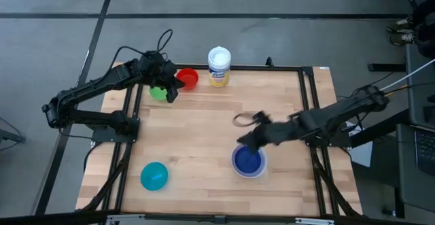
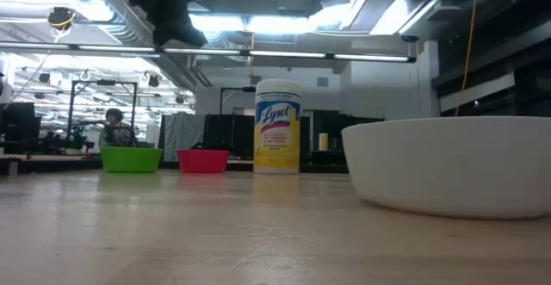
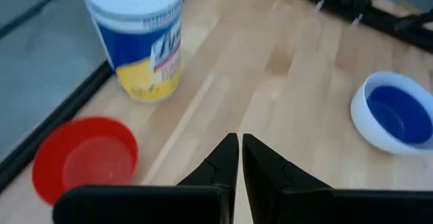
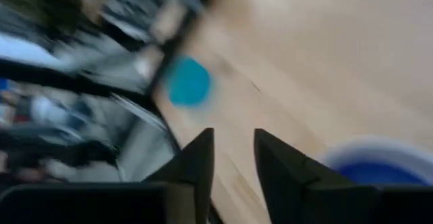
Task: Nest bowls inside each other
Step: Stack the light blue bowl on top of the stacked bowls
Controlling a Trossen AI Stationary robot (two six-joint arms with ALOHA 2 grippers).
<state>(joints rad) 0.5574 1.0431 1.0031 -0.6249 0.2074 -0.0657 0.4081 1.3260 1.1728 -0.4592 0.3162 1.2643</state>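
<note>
Your right gripper [image 1: 242, 145] stood parted, empty, beside the dark blue bowl [image 1: 247, 160] nested in the white bowl [image 1: 262, 168]. Your left gripper [image 1: 172, 89], pinched closed, hung over the green bowl [image 1: 158, 93], near the red bowl [image 1: 187, 79] and the tub reading "Lysol" [image 2: 277, 127].

The middle of the table [image 1: 204, 136] lies bare, an open lane from left edge to centre; along the top edge the green bowl [image 1: 158, 93], red bowl [image 1: 188, 79] and white tub [image 1: 219, 66] stand in a close row; the cyan bowl [image 1: 154, 175] blocks the lower left; the white bowl [image 1: 249, 162] holding the dark blue bowl [image 1: 247, 160] blocks lower centre-right.
</note>
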